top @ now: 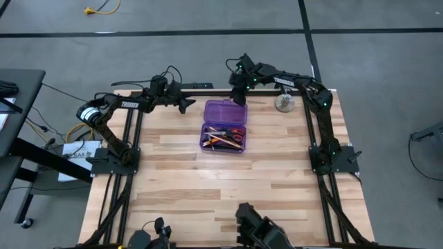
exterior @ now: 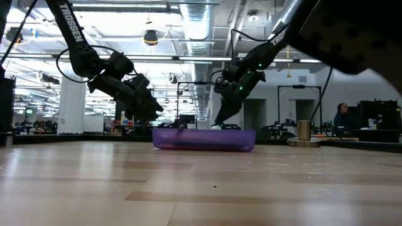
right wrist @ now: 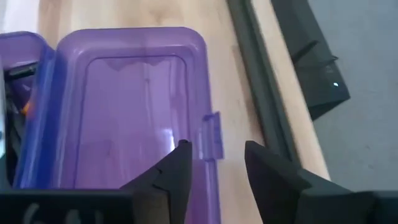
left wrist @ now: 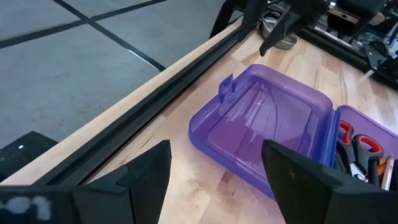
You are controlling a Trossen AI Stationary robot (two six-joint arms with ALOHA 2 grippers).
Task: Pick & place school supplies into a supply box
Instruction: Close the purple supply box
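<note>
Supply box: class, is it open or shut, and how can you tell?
Open. The box shows scissors and pencils inside, with its lid lying flat beside it.

Grey floor (top: 208, 17) with dark seam lines is surrounding the wooden table (top: 221, 187). A yellow cable (top: 99, 9) is lying on it. Beyond, ceiling lights (exterior: 151, 37) are glowing over silver ducts (exterior: 198, 25), and a person (exterior: 342, 116) is sitting at a desk.

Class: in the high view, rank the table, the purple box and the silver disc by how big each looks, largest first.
1. Table
2. Box, lid open
3. Disc
All three rest at table level, so nearness to the camera does not affect the order.
</note>
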